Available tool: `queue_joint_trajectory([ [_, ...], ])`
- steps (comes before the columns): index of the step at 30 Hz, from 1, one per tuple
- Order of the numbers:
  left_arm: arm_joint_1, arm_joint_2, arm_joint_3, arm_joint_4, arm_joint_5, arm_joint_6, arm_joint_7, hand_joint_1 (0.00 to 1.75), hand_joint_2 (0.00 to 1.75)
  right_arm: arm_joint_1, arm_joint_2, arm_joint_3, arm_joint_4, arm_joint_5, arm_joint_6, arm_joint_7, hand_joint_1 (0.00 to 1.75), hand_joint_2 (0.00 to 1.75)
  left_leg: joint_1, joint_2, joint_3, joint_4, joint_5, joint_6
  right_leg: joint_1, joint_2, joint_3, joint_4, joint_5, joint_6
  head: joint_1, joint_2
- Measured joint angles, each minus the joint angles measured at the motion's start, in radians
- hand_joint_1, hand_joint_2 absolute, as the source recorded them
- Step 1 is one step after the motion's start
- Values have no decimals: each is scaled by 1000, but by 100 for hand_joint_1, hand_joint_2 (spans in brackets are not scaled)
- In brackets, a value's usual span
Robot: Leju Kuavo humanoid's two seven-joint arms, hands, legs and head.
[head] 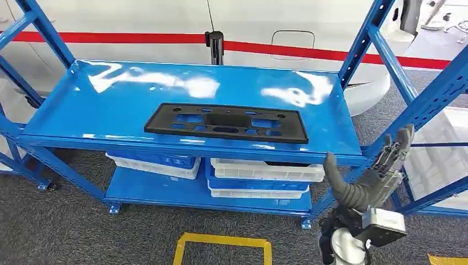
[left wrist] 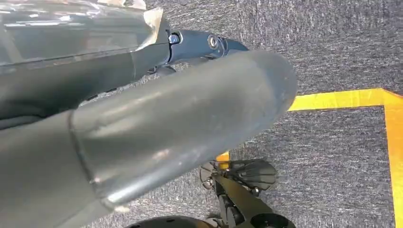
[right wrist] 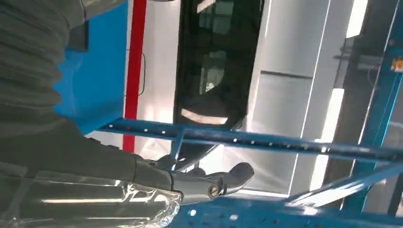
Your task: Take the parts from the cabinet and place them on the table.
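- Black plastic part [head: 225,123] is lying flat on the blue rack's top shelf [head: 110,105].
- My right hand [head: 368,179] is hovering open beside the shelf's right end.
- My left hand [left wrist: 142,128] is hanging over grey carpet; grip unclear.

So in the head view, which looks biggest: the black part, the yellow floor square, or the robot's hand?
1. Black part, clearly the widest.
2. Yellow floor square and right hand look about alike; the square is cut off and the hand is nearer the camera, so I won't rank them.
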Motion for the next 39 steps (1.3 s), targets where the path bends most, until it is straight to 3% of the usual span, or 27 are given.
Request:
queue_joint_trajectory([
  [4,-1,2,0,0,0,-2,0,0,0,3,-26,64,5,6,15,0,0,175,0,0,0,0,0,0,0,0,0,0,0,0,0,0],
  [10,-3,15,1,0,12,-3,-19,0,0,1,-50,181,75,4,107,0,0,175,1,0,-1,0,0,0,1,0,0,0,0,0,0,0],
  [14,0,25,7,0,23,-13,-39,0,0,-5,-58,252,147,70,125,28,0,175,1,0,-1,0,0,0,1,0,0,0,0,0,0,0],
  [20,12,32,8,3,26,-21,-42,0,0,-29,-75,337,249,227,73,90,0,175,1,0,-2,0,0,0,1,0,0,0,0,0,0,0],
  [25,16,38,18,8,35,-24,-26,0,0,-102,-81,412,343,419,18,192,0,175,1,0,-1,0,0,0,1,0,0,0,0,0,0,0],
  [39,18,46,33,9,29,-52,-13,0,0,-277,-55,528,497,668,-5,354,0,175,2,0,-2,0,0,0,1,-1,-1,1,0,0,0,0],
])
